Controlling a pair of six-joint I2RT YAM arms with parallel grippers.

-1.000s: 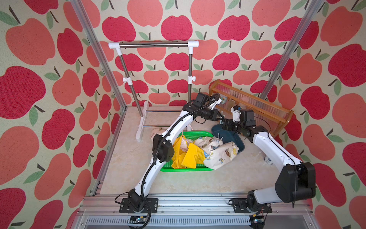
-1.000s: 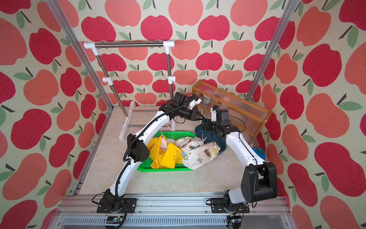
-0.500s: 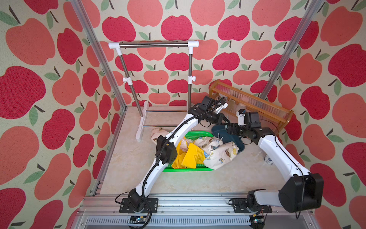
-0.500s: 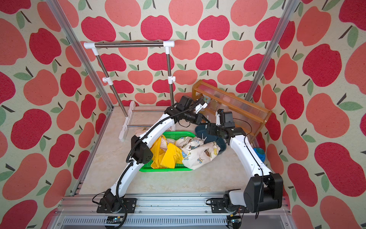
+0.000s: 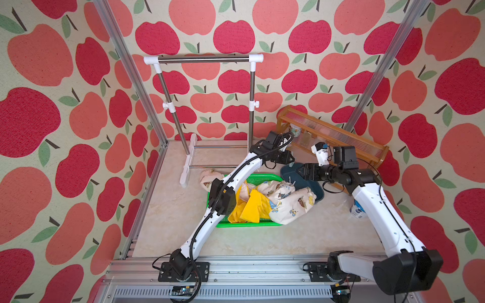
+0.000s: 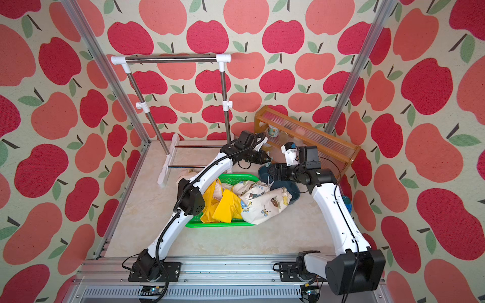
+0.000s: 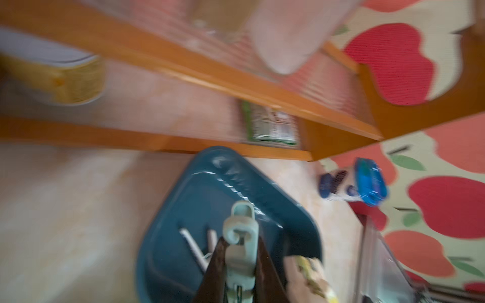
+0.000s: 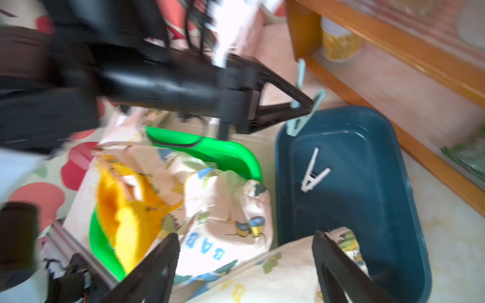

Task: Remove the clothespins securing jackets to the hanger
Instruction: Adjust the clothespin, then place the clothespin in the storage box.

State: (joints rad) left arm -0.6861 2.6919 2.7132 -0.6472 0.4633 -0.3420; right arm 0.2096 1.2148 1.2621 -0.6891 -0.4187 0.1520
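Pale teal plastic clothespin (image 7: 242, 225) pinched in left gripper (image 7: 241, 240) above dark blue plastic tray (image 8: 367, 157); white clothespin (image 8: 313, 171) lies inside. Right gripper (image 8: 244, 236) spread wide, empty, near cream printed jacket (image 5: 286, 202), yellow jacket (image 5: 252, 210) farther left. hanger not visible, so I can't tell how many pins are left.

Robot test cell staged as laundry corner; aluminium frame posts (image 5: 134, 78); apple-print wall panels (image 5: 301, 39); left arm (image 5: 202, 225), right arm (image 5: 380, 210) bolted to slotted base rail (image 5: 262, 270); steel clothes rail (image 5: 204, 59); wooden shelf (image 5: 336, 136)
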